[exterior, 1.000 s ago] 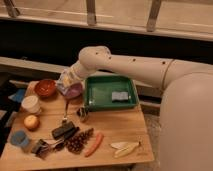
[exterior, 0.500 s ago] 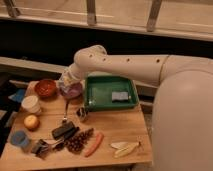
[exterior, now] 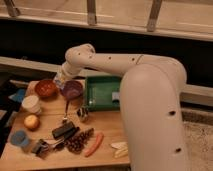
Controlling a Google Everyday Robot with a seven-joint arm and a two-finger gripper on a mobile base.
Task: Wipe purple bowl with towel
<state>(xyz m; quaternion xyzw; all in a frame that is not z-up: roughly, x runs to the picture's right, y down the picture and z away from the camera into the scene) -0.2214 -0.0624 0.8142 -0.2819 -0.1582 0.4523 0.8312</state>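
Purple bowl (exterior: 73, 90) at rear of wooden table (exterior: 107, 126); gripper (exterior: 65, 80) well above its left rim with towel (exterior: 60, 82).

Bowl sits upright toward the back edge of the table, between the red-orange bowl (exterior: 46, 88) on its left and the green tray (exterior: 88, 95) on its right, close to both. Gripper hangs well above the bowl's upper-left rim, over the gap between the two bowls, fingers pressed together on the pale towel, which bunches at the fingertips. Whether the cloth touches the bowl cannot be told. Arm reaches in from the right, elbow bent above the tray. Grey sponge (exterior: 116, 96) lies inside the tray at its right side. Nearer the front: white cup (exterior: 31, 104), round orange fruit (exterior: 31, 121), blue cup (exterior: 19, 138), black block (exterior: 64, 131), carrot (exterior: 94, 144).
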